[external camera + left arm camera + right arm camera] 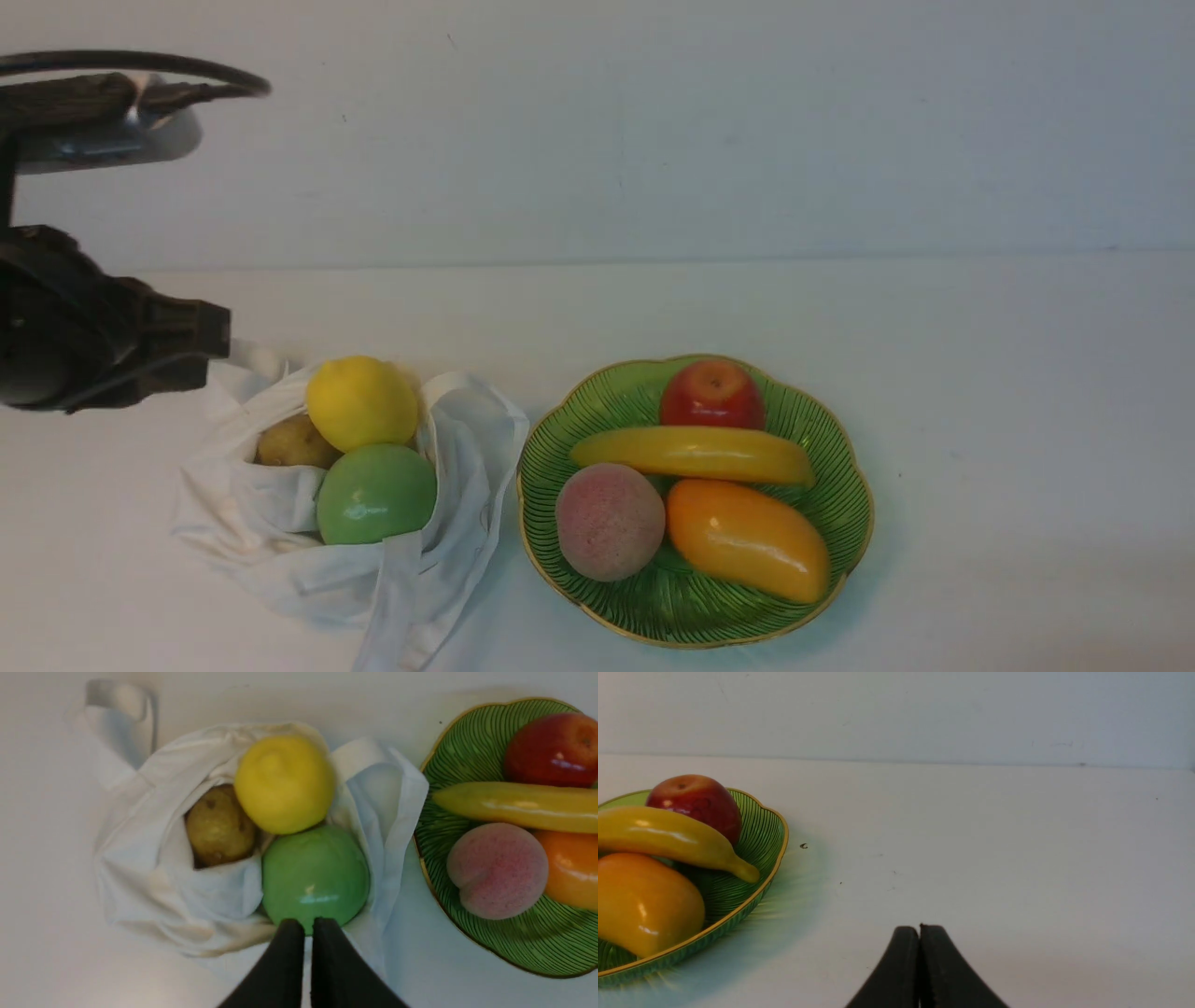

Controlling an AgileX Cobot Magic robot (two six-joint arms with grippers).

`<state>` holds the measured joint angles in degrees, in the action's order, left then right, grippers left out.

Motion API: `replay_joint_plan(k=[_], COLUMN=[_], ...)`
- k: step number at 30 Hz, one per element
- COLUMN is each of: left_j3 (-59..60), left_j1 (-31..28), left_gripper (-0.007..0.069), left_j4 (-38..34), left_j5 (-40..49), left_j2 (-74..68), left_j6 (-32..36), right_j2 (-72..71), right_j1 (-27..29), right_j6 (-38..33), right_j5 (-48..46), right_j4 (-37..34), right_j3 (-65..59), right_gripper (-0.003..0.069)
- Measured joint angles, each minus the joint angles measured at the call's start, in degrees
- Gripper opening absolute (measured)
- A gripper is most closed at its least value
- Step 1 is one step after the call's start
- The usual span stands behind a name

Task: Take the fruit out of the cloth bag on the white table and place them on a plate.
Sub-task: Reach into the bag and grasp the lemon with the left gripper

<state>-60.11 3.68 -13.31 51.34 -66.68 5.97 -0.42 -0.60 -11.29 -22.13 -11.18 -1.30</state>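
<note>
1 bag strap point(476, 397) edges toward the plate point(695, 625).

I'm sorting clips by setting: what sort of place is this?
Probably a robot test bench: a robot arm over a plain white table, with glossy, toy-like fruit on a plate.

The yellow lemon point(362, 403), glossy green apple point(376, 493) and brown roundish fruit point(297, 442) lay together in the open, crumpled off-white cloth bag point(271, 579), left of the scalloped green glass plate point(681, 597) on the smooth white table point(1008, 448).

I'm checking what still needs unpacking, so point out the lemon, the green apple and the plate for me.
Lemon point(362, 403): front view, middle of its side.
Green apple point(316, 875): left wrist view, upper surface.
Plate point(691, 616): front view, bare ribbed inside near the rim.
</note>
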Motion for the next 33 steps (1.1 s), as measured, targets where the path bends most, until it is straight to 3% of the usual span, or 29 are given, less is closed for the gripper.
replay_joint_plan(k=[4, 6, 7, 11, 13, 17, 33], left_j3=[-0.2, -0.2, -0.2, -0.3, -0.3, -0.4, -0.5], left_j1=[0.0, 0.0, 0.0, 0.0, 0.0, 0.7, 3.3], left_gripper=[0.0106, 0.0234, 0.0245, 0.0541, 0.0635, 0.068, 0.0685], left_j4=[-2.7, -3.5, -3.5, -4.3, -5.5, -6.3, -6.8], left_j5=[-4.7, -8.9, -9.6, -15.5, -17.3, -20.3, -26.1], left_j2=[-3.2, -6.1, -6.4, -12.7, -15.5, -19.8, -29.7], left_j6=[5.2, 7.5, 7.8, 8.5, 8.5, 8.6, 8.6], right_j2=[0.0, 0.0, 0.0, 0.0, 0.0, 0.0, 0.0], right_j1=[0.0, 0.0, 0.0, 0.0, 0.0, 0.0, 0.0], right_j6=[0.0, 0.0, 0.0, 0.0, 0.0, 0.0, 0.0], right_j5=[0.0, 0.0, 0.0, 0.0, 0.0, 0.0, 0.0], right_j4=[0.0, 0.0, 0.0, 0.0, 0.0, 0.0, 0.0], right_j3=[0.0, 0.0, 0.0, 0.0, 0.0, 0.0, 0.0], right_gripper=[-0.0013, -0.0013, -0.0013, -0.0013, -0.0013, -0.0013, -0.0013])
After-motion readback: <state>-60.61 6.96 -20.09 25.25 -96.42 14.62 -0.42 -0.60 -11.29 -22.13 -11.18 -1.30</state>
